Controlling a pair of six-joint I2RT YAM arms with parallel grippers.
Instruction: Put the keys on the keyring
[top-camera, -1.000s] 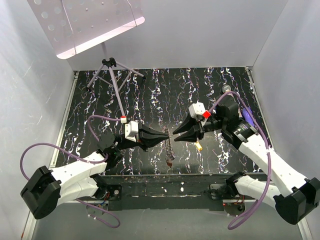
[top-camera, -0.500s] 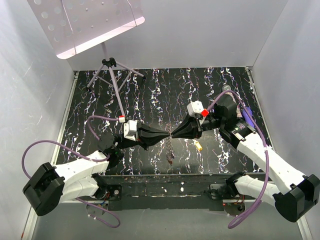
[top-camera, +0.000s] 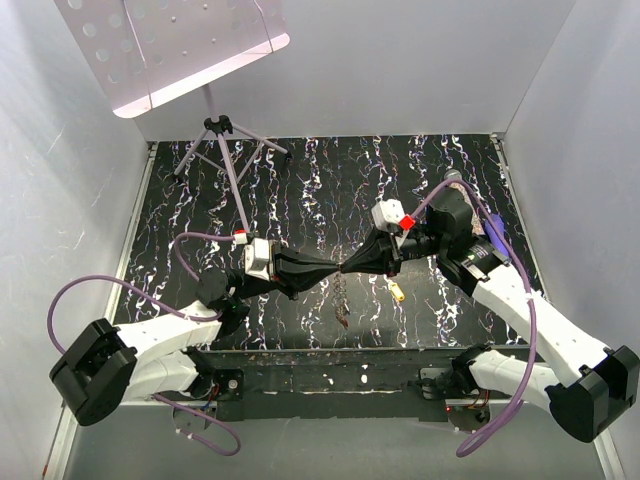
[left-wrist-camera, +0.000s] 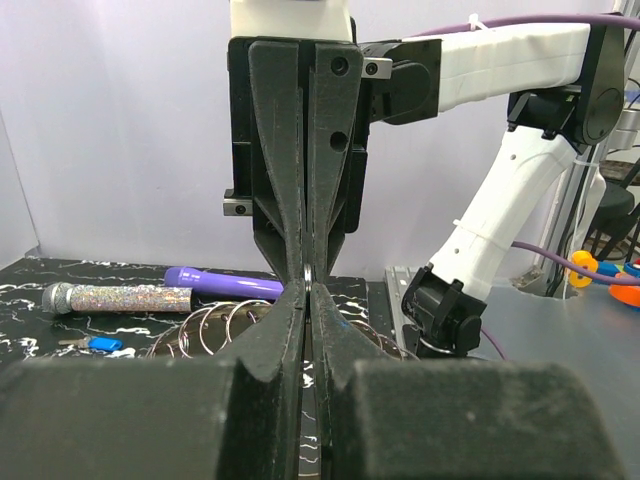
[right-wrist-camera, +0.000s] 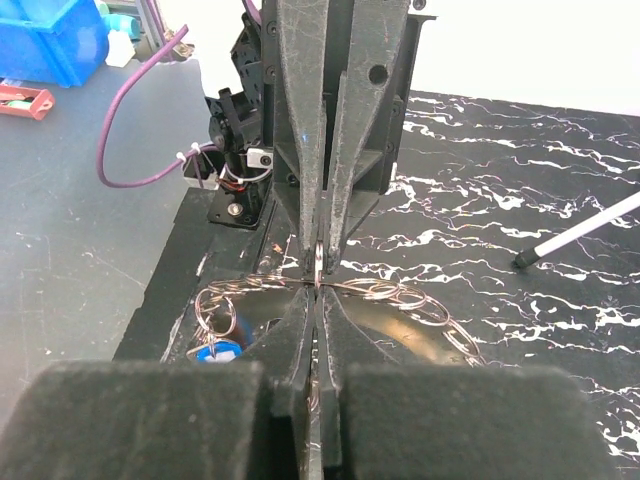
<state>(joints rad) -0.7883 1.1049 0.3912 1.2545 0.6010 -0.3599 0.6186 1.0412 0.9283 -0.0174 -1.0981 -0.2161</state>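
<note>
Keyring (right-wrist-camera: 318, 258) apparently pinched between left hand (top-camera: 337, 271) and right hand (top-camera: 352, 268); yellow key (top-camera: 397, 293) nearby.

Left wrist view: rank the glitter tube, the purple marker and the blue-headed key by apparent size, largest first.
1. Glitter tube and purple marker: too alike to rank. The tube shows slightly more length, but the marker's right end is hidden and it lies farther back.
2. Blue-headed key: clearly the smallest.
</note>
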